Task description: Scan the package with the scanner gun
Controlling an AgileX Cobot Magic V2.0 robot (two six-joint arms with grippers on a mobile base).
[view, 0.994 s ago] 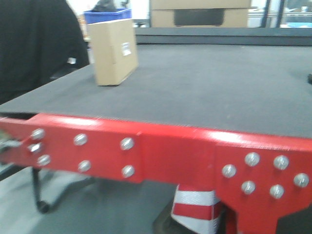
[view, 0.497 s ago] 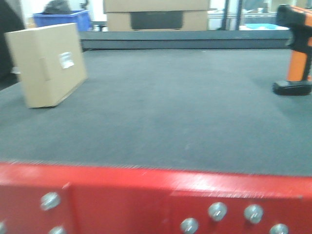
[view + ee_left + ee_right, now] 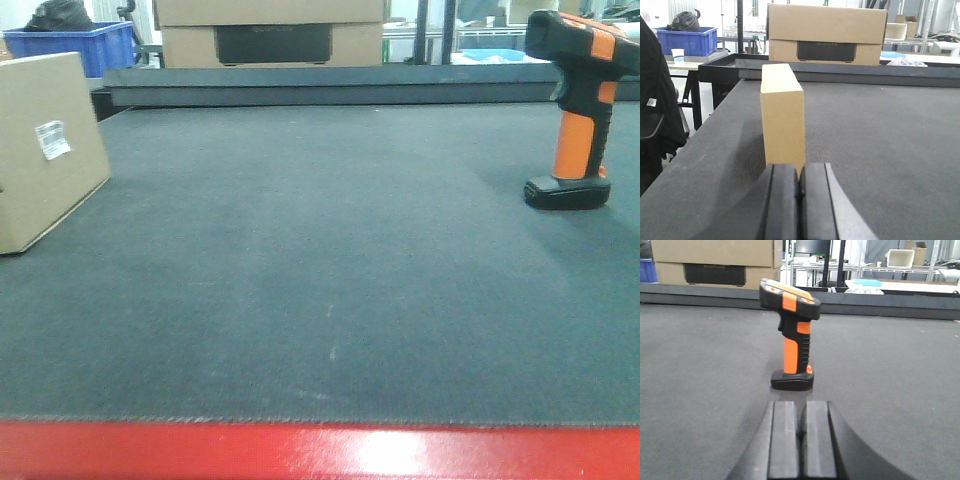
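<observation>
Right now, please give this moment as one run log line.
phase: nothing grasped | package: upright on mat | scanner gun: upright on mat | left pincer: shut, facing package | right pincer: shut, facing scanner gun

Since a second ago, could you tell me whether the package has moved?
No: the package drifts left in frame together with the blue crate behind it, so the view shifted.

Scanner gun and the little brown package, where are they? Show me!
scanner gun (image 3: 792, 355): right wrist view, on its orange handle.
package (image 3: 784, 125): left wrist view, on its narrow front face.
</observation>
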